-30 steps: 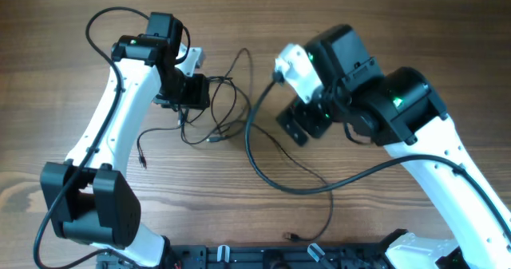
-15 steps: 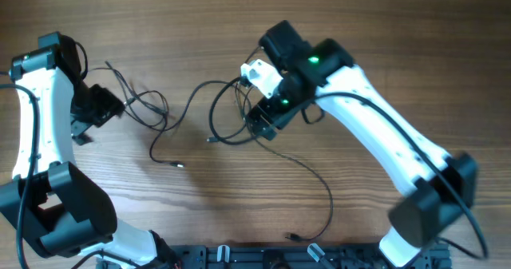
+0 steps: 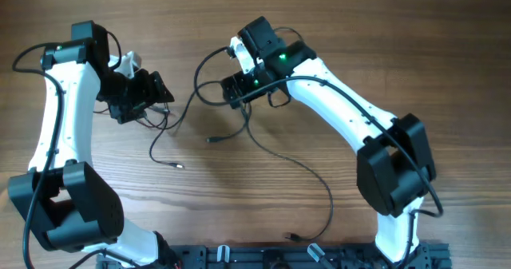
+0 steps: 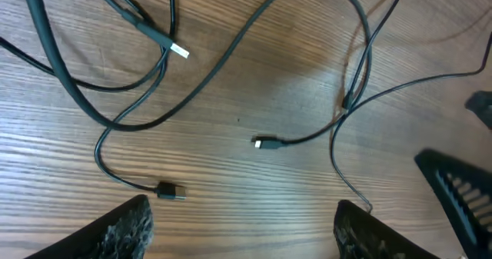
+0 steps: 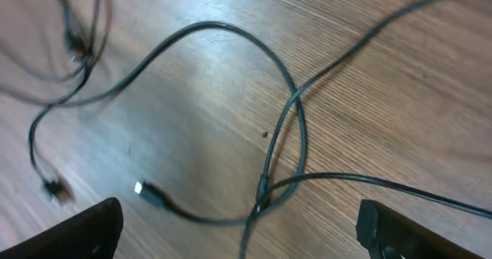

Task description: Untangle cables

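The cables [image 3: 239, 133] are thin black wires lying loose on the wooden table between the two arms. One strand ends in a plug [image 3: 177, 165], another in a plug [image 3: 211, 140], and a long strand [image 3: 319, 185] runs toward the front edge. My left gripper [image 3: 150, 93] is open and empty above strands and plugs [image 4: 265, 142], its fingers wide apart [image 4: 246, 232]. My right gripper [image 3: 238, 89] is open and empty [image 5: 246, 236] over a crossing of two strands [image 5: 265, 197] and a plug [image 5: 146, 191].
The thicker black arm cable [image 3: 32, 53] loops by the left arm. A thick cable with a white-tipped plug [image 4: 178, 51] lies at the upper left of the left wrist view. The arm bases and a black rail [image 3: 263, 257] line the front edge.
My left gripper moved right, back toward the wires. My right gripper moved left and toward the far side. The strands between them shifted slightly.
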{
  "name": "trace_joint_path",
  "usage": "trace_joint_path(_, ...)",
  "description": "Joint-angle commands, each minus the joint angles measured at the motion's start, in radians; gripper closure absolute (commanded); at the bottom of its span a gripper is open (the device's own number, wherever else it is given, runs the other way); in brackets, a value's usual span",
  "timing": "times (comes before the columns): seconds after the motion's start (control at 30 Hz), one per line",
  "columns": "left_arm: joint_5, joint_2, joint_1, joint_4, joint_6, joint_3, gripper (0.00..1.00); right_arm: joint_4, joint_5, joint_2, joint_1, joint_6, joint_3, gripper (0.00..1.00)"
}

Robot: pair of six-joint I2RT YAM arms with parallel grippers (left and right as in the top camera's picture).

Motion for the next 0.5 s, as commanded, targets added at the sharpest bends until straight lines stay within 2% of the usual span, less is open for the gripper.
trace_joint_path(0.0, 0.019, 0.004, 0.002, 0.003, -0.01, -0.002, 0.22, -0.007, 0.085, 0.055, -0.002, 0.28, 0.003, 0.0)
trace_joint_path(0.07, 0.019, 0.004, 0.002, 0.003, -0.01, -0.002, 0.22, -0.027, 0.127, 0.081, -0.002, 0.38, 0.003, 0.0)
trace_joint_path(0.17, 0.019, 0.004, 0.002, 0.003, -0.01, -0.002, 0.21, -0.03, 0.126, 0.095, -0.002, 0.387, 0.003, 0.01)
trace_joint_path(0.2, 0.019, 0.004, 0.002, 0.003, -0.01, -0.002, 0.21, -0.028, 0.127, 0.1, -0.001, 0.387, 0.003, 0.03)
trace_joint_path(0.23, 0.019, 0.004, 0.002, 0.003, -0.01, -0.002, 0.21, -0.024, 0.127, 0.104, -0.001, 0.388, 0.003, 0.19)
trace_joint_path(0.27, 0.019, 0.004, 0.002, 0.003, -0.01, -0.002, 0.21, -0.017, 0.127, 0.107, -0.001, 0.387, 0.001, 0.25)
trace_joint_path(0.3, 0.019, 0.004, 0.002, 0.003, -0.01, -0.002, 0.21, -0.002, 0.126, 0.11, -0.001, 0.387, -0.004, 0.27)
trace_joint_path(0.47, 0.019, 0.004, 0.002, 0.001, -0.01, -0.002, 0.2, 0.123, 0.119, 0.13, -0.001, 0.407, -0.086, 0.28)
